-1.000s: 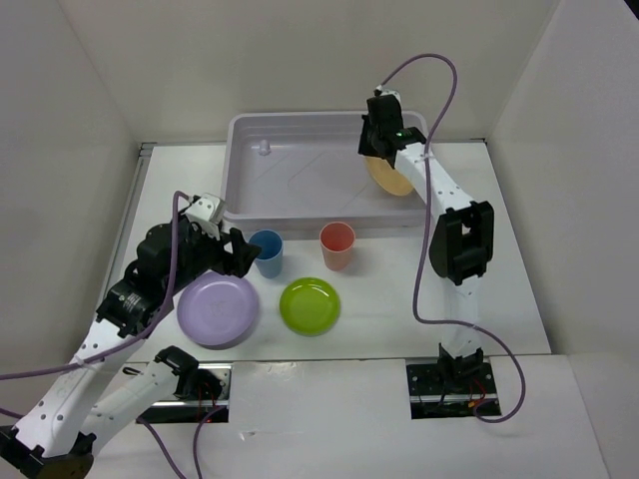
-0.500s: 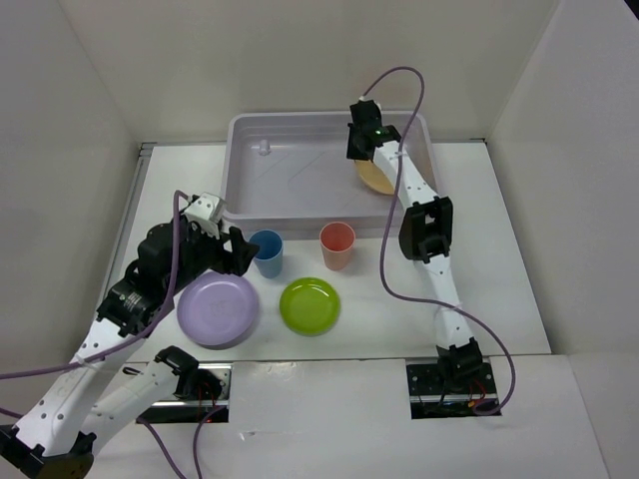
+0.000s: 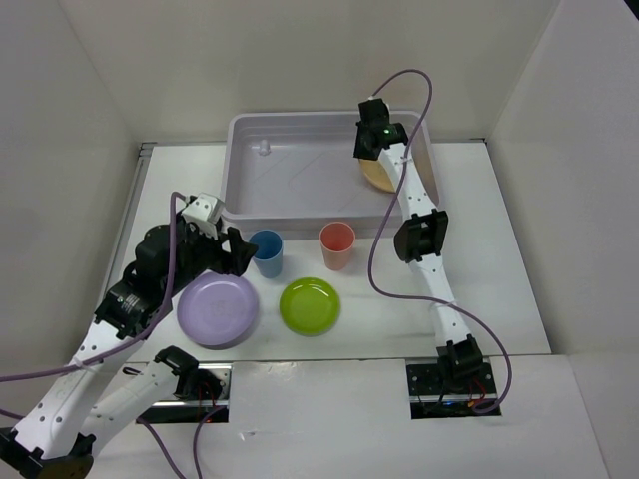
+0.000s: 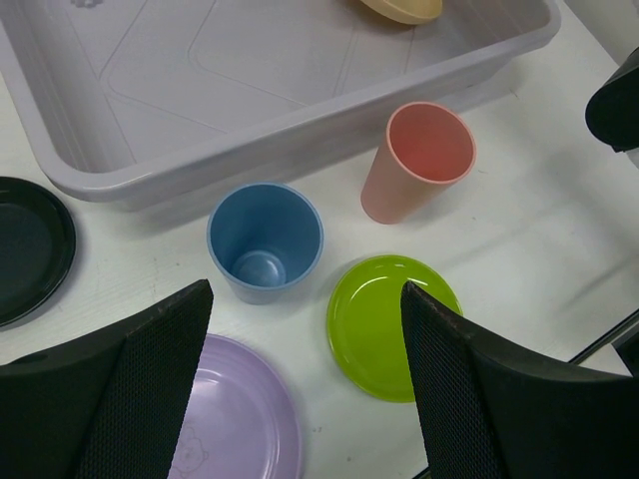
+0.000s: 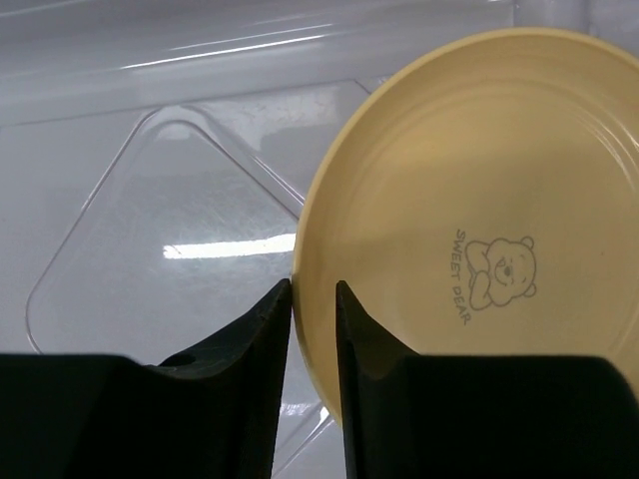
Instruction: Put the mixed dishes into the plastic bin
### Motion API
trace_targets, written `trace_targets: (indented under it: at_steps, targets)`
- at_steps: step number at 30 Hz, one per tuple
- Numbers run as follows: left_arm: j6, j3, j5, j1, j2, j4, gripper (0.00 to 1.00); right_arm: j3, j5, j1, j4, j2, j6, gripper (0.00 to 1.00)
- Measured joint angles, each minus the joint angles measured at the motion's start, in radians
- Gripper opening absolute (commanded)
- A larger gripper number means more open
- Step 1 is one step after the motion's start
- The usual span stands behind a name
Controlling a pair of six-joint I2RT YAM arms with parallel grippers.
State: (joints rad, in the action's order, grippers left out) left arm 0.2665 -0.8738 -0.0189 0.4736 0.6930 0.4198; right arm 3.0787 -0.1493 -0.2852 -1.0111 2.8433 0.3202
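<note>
1. Fingers [image 5: 262, 389] of the right gripper [image 5: 313, 291] stand close together on either side of the yellow plate's [image 5: 469, 200] rim; whether they press it cannot be told.
2. That plate sits tilted inside the bin [image 3: 300, 117], at its right end.
3. The left gripper [image 4: 305, 289] hovers above the blue cup [image 4: 265, 239], its fingers [image 4: 150, 379] spread wide.
4. On the table [image 3: 499, 249] just in front of the bin, the blue cup and red cup [image 4: 419, 160] stand upright.
5. The green plate [image 4: 394, 324] and lavender plate [image 4: 235, 419] lie nearer the arms, and the black plate [image 4: 25, 244] lies by the bin's near left corner.
</note>
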Motion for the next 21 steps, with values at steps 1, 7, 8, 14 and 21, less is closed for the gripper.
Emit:
trace_targets:
  at_steps: [1,7,8,14,21]
  targets:
    - [0.0,0.0,0.0,0.0,-0.002,0.001,0.83,0.0,0.001,0.0,-0.003,0.0,0.0,0.3]
    - [0.0,0.0,0.01,0.0,-0.023,0.006,0.83,0.002,0.014,0.0,-0.014,0.011,0.0,0.31]
    - [0.0,0.0,0.011,0.0,-0.025,0.006,0.83,0.002,0.014,0.0,-0.017,0.013,0.0,0.31]
    - [0.0,0.0,0.015,0.0,-0.036,0.016,0.83,0.003,0.017,0.0,-0.023,0.016,0.0,0.53]
    - [0.002,0.0,0.022,0.0,-0.057,0.031,0.83,0.005,0.05,0.0,-0.035,0.013,-0.005,0.68]
